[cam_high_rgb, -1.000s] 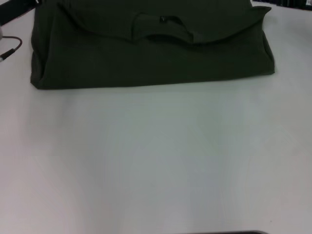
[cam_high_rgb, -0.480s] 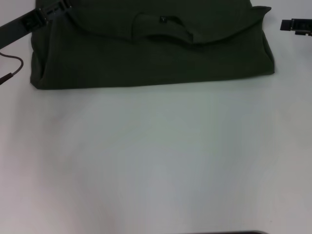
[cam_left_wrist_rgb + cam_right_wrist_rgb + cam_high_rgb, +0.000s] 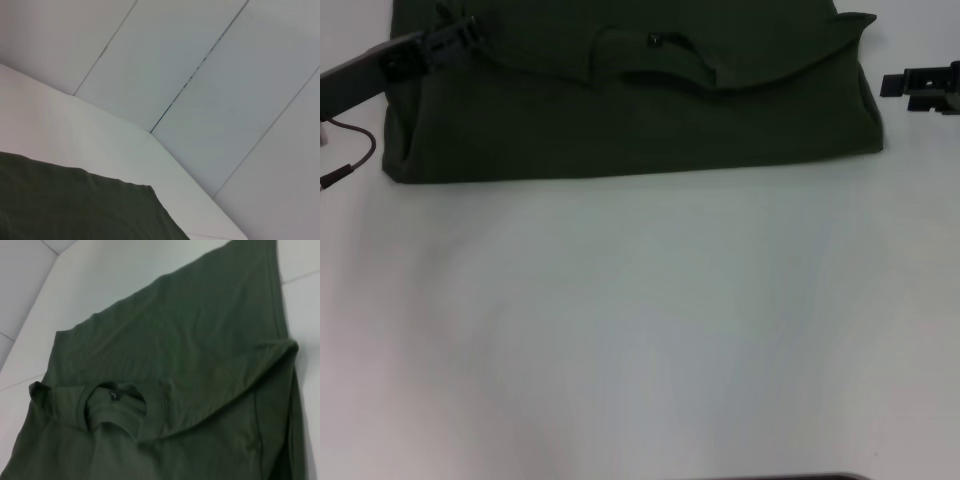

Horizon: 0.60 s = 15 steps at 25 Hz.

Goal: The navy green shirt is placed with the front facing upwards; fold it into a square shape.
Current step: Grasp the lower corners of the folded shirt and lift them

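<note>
Olive cotton, the navy green shirt lies partly folded at the table's far edge. Our left gripper reaches its left corner, right gripper beside it; we cannot tell either's opening. We should pinch both layers evenly.

Left gripper moved in from the upper left over the navy green shirt corner; right gripper entered at right edge.
</note>
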Available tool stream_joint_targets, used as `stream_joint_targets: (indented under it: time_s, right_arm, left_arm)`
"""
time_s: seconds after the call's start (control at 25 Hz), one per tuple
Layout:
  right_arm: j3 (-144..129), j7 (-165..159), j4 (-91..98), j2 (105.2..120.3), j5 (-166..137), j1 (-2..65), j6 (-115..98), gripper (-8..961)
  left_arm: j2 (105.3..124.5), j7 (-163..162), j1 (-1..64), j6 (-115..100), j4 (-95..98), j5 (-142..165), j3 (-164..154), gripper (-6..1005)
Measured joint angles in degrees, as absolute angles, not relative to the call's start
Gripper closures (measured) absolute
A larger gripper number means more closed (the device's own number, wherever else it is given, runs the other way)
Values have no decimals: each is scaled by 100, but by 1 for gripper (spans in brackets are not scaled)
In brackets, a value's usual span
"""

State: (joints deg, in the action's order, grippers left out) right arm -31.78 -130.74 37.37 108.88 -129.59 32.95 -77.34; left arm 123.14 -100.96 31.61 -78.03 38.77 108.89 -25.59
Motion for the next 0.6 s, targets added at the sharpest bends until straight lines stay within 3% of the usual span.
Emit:
stream_joint_targets:
  time_s: [0.32,0.6]
  right_arm:
    - [-3323,-13073,3387,11029,-13013,3419,-7154,268]
    - [-3419,-13081,3145,11062,-13017,3541,-6793,267]
  left_arm:
    - [12322,-9971,3157,-7760,3880,10890,-2716,139]
    - [12322,-9967,3167,-7749,3886,10890,-2719,139]
